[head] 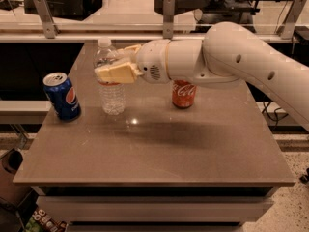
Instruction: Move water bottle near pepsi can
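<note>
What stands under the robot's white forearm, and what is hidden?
A red Coca-Cola can stands on the brown table; the forearm covers its top. Left of it in the view, the beige gripper is shut on the clear ribbed plastic water bottle.

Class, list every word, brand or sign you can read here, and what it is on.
"Coca-Cola", white script: red can.
Round red-white-blue logo, no legible word: pepsi can.
Label band on the water bottle, gripped by the claw left of the red can: too blurred.
</note>
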